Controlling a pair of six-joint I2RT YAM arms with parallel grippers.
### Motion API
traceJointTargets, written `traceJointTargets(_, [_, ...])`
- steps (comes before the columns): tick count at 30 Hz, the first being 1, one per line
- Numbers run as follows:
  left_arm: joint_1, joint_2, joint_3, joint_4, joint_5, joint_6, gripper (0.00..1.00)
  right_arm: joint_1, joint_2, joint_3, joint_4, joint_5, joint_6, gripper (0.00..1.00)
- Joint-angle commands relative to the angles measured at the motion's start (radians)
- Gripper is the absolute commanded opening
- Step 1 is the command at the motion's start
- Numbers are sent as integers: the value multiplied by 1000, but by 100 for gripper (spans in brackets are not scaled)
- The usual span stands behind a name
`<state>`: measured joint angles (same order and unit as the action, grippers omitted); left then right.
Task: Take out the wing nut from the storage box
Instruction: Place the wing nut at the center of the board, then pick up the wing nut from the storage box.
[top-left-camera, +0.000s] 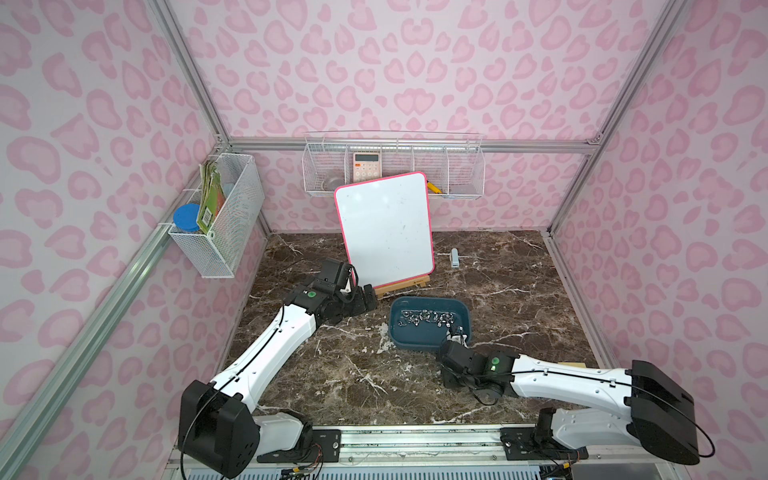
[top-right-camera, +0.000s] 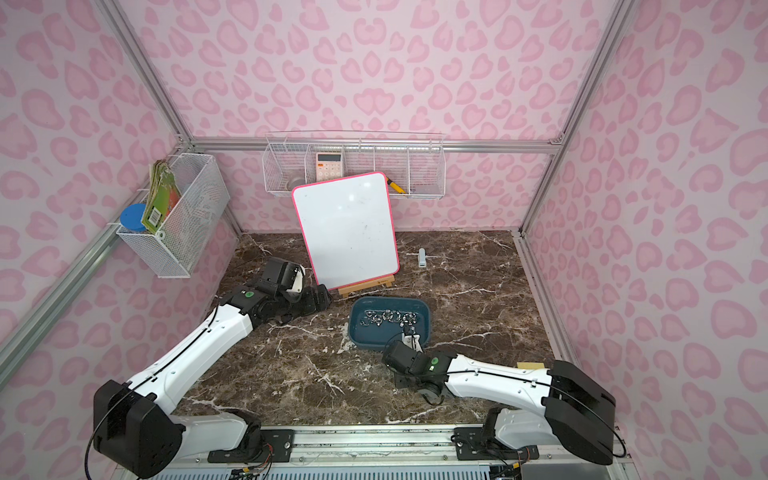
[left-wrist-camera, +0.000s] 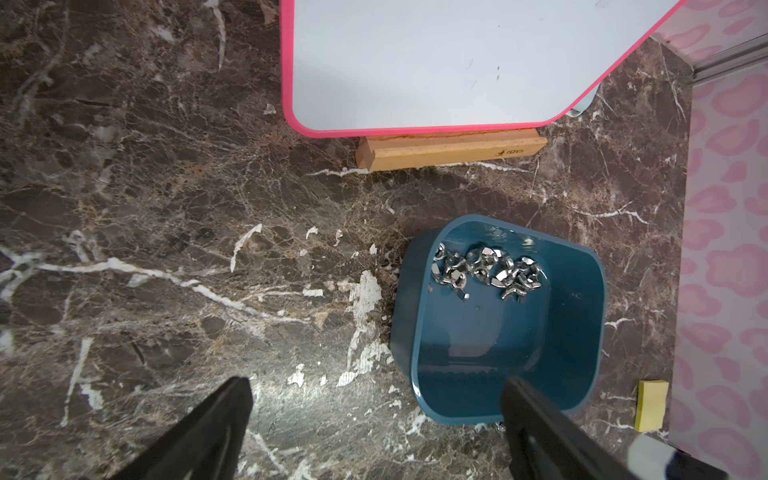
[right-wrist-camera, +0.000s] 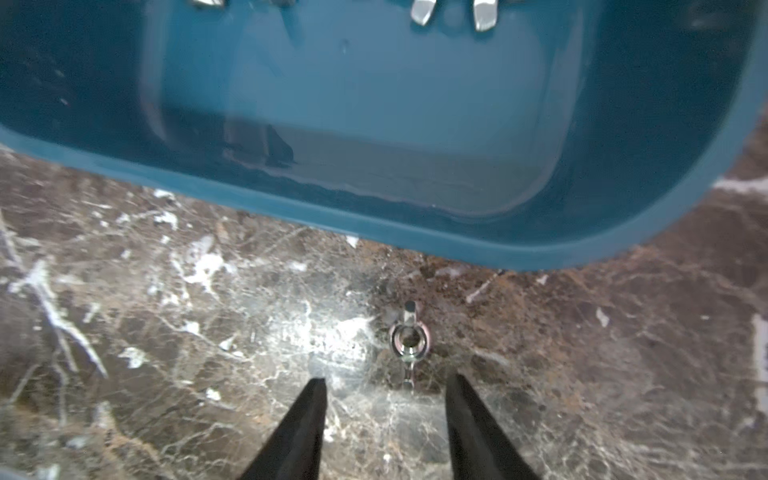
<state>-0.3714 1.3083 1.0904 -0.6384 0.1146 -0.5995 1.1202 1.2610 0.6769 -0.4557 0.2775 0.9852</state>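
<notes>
The storage box (top-left-camera: 419, 337) (top-right-camera: 374, 337) is a dark teal tub on the marble table in both top views, in front of the whiteboard. Several shiny wing nuts (top-left-camera: 426, 318) (left-wrist-camera: 486, 272) lie bunched along its far side. In the right wrist view one wing nut (right-wrist-camera: 409, 340) lies on the marble outside the box's near rim (right-wrist-camera: 415, 239), just beyond my right gripper (right-wrist-camera: 386, 380). That gripper is open and holds nothing. It hangs at the box's near right corner (top-left-camera: 457, 333). My left gripper (left-wrist-camera: 378, 386) (top-left-camera: 368, 300) is open and empty, left of the box.
A pink-framed whiteboard (top-left-camera: 384, 228) leans on a wooden stand (left-wrist-camera: 453, 150) behind the box. A small grey block (top-left-camera: 455, 258) lies at the back right. A yellow sponge (left-wrist-camera: 651, 405) lies by the right wall. White wire baskets (top-left-camera: 392, 170) (top-left-camera: 218, 212) hang on the walls.
</notes>
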Motion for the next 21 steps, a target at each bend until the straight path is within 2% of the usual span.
traceJointTargets(1, [-20,9,16,-37,-36,-17,96,-29,-48,23,-47,43,-30,60])
traceJointTargets(9, [-126,87,87,-95,-98,-89,84,-191,-226,-1,38,19,-182,87])
traceJointTargets(11, [-158,117,112,-106,-116,-113,81,-241,-261,-8,55,-8,-228,98])
traceJointTargets(16, [-241,221,191,-142,-184,-176,77,-363,-293,-17,70,-82,-328,99])
traceJointTargets(19, [-274,293,241,-156,-198,-215,72,-406,-293,-10,77,-103,-370,99])
traceJointTargets(21, [-286,344,272,-163,-193,-243,64,-422,-294,-9,87,-110,-396,99])
